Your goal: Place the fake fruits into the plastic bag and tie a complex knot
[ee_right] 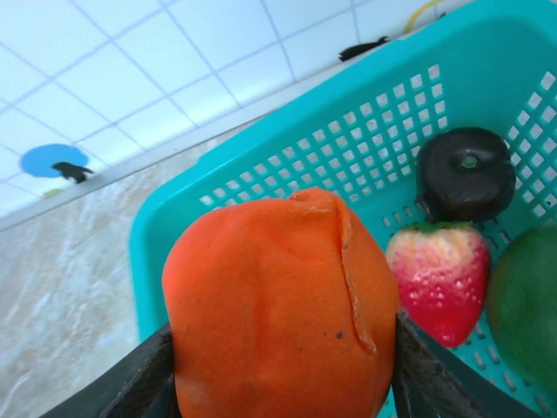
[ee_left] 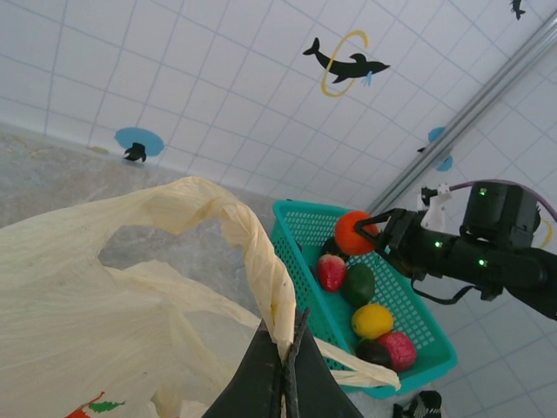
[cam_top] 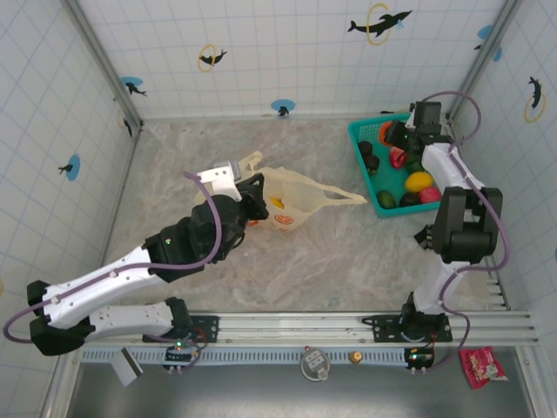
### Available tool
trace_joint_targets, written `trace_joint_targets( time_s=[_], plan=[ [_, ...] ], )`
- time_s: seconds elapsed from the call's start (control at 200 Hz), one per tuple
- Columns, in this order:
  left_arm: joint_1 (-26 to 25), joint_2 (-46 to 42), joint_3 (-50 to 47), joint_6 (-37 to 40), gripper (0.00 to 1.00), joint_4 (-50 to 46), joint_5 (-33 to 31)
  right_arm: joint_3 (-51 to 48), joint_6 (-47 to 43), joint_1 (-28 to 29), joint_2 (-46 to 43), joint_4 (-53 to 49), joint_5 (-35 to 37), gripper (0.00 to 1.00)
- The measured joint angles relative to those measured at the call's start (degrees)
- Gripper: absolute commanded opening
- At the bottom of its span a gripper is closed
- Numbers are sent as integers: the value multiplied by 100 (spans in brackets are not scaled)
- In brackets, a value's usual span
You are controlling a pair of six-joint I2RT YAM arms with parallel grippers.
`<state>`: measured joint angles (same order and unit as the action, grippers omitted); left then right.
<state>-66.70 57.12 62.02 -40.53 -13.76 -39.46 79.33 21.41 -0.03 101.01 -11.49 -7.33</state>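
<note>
A marbled grey-beige tabletop [cam_top: 331, 261] carries two things. The cream-yellow plastic bag [cam_top: 291, 205] lies crumpled just left of centre, one loop handle trailing flat toward 3 o'clock. A teal mesh basket [cam_top: 359, 152] sits at about 2 o'clock, well apart from the bag's body, near the handle's tip

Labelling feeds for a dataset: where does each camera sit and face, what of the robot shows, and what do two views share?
Top external: above and behind the bases, looking down at the table; both arms, left gripper at the plastic bag, right gripper over the basket.
Left wrist: on the left arm, facing the basket; own fingers shut on the bag handle, right arm beyond.
Right wrist: on the right arm, looking into the basket; own fingers gripping the orange fruit.
Shared: both wrist views show the orange fruit and strawberry.
</note>
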Motion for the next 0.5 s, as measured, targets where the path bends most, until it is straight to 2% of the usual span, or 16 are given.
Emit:
trace_joint_targets(
  time_s=[0.125,0.35,0.5],
  plan=[
    [0,-24,-9,0,0,2,-2,-481,39,409,-837,153,-111,59],
    [0,-90,-50,-24,0,-2,0,-1423,59,1746,-2570,721,-734,59],
    [0,-149,-50,-46,0,0,0,-2026,-44,2374,-3394,981,-1137,59]
  ],
)
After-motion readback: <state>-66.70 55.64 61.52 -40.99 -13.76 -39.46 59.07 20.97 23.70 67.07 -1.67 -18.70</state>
